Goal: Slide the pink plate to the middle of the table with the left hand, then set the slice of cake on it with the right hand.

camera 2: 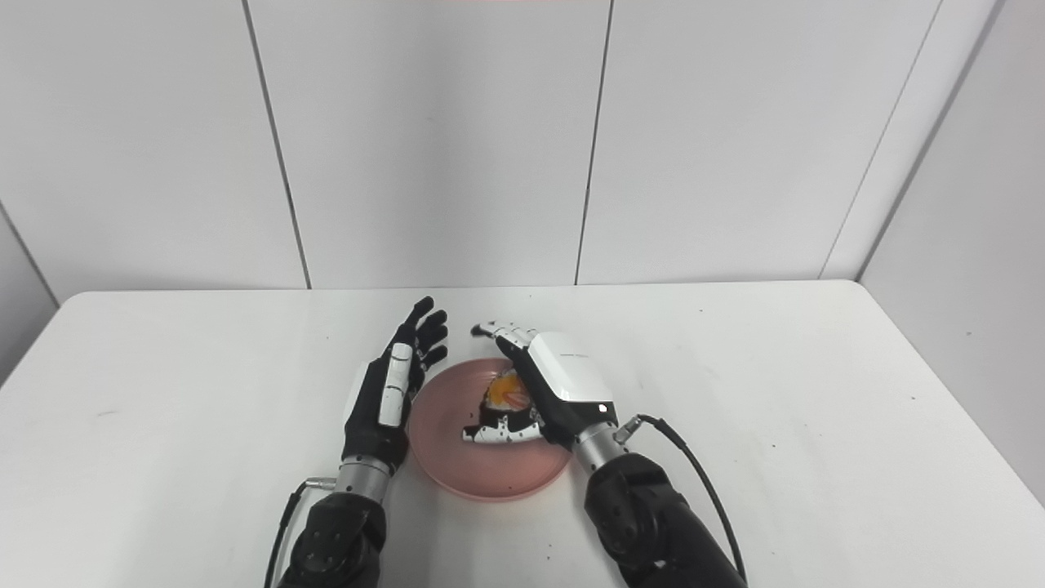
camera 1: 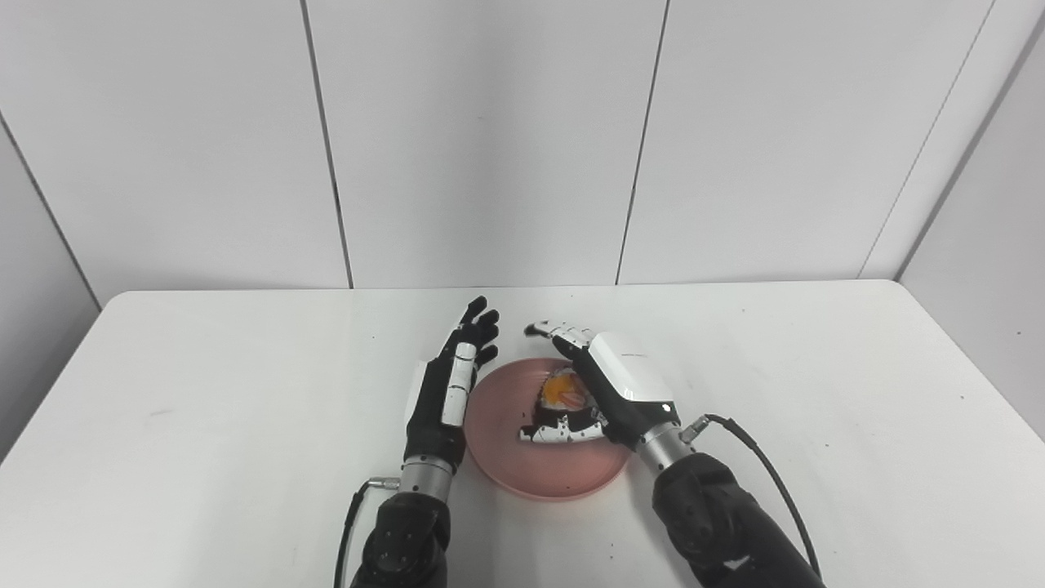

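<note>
- Two hands flank the pink plate [camera 1: 522,465] at mid-counter [camera 1: 816,392].
- Left hand [camera 1: 449,384]: fingers spread, empty, beside the plate's left rim.
- Right hand [camera 1: 608,384]: fingers letting go of the slice of cake [camera 1: 563,394] on the plate.

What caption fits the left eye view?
Right robot hand lets go of the cake slice on the pink plate; left robot hand open beside it.

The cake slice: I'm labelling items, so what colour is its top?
Orange-yellow on the cake slice, under the right hand; clearest in the left eye view.
</note>
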Robot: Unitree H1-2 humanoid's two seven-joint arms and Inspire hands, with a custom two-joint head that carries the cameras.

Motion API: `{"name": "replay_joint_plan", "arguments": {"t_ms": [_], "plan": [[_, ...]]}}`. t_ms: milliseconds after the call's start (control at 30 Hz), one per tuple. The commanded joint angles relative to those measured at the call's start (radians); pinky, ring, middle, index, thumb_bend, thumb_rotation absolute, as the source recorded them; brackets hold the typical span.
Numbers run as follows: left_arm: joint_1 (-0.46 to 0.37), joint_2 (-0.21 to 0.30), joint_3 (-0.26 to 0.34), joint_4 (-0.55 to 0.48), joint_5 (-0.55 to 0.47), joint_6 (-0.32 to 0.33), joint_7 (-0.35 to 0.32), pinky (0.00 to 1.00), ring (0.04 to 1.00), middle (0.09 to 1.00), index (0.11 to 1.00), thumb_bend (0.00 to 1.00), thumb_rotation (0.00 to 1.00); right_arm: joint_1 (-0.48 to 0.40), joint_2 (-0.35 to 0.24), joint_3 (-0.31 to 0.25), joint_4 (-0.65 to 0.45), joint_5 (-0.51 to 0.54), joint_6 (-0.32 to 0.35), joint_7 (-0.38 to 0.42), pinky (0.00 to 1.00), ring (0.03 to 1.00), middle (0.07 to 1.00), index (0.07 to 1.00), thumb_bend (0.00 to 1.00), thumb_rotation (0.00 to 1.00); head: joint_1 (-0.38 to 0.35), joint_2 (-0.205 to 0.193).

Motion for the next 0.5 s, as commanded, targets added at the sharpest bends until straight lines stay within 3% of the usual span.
{"name": "replay_joint_plan", "arguments": {"t_ms": [0,133,233,333,467], "plan": [[0.082,0.005,0.008,0.056,-0.022,-0.002,-0.014,0.9,0.915,0.907,0.891,0.66,1.0,-0.019,-0.012,-0.02,-0.051,0.042,-0.038,0.019,0.92,0.977,0.964,0.895,0.66,0.35,0.001,0.001],[0.09,-0.001,0.019,0.038,-0.039,0.021,-0.02,0.9,0.91,0.905,0.897,0.67,1.0,0.007,-0.019,-0.039,-0.094,0.104,-0.02,0.069,0.93,0.999,0.998,0.922,0.66,0.37,0.002,0.003],[0.09,0.001,0.019,0.041,-0.027,0.009,-0.013,0.88,0.896,0.897,0.89,0.67,1.0,0.026,-0.026,-0.056,-0.11,0.139,-0.031,0.088,0.9,1.0,1.0,0.98,0.66,0.45,0.0,0.003],[0.088,0.007,0.015,0.048,-0.025,-0.01,-0.019,0.89,0.897,0.899,0.891,0.66,1.0,0.053,-0.019,-0.091,-0.103,0.19,-0.076,0.057,0.89,1.0,1.0,0.996,0.66,0.49,-0.002,0.002],[0.084,0.007,0.021,0.056,-0.034,-0.005,-0.022,0.9,0.904,0.909,0.9,0.67,1.0,0.076,-0.001,-0.143,-0.06,0.223,-0.161,-0.021,0.98,0.992,1.0,1.0,0.66,0.61,-0.004,0.003]]}}
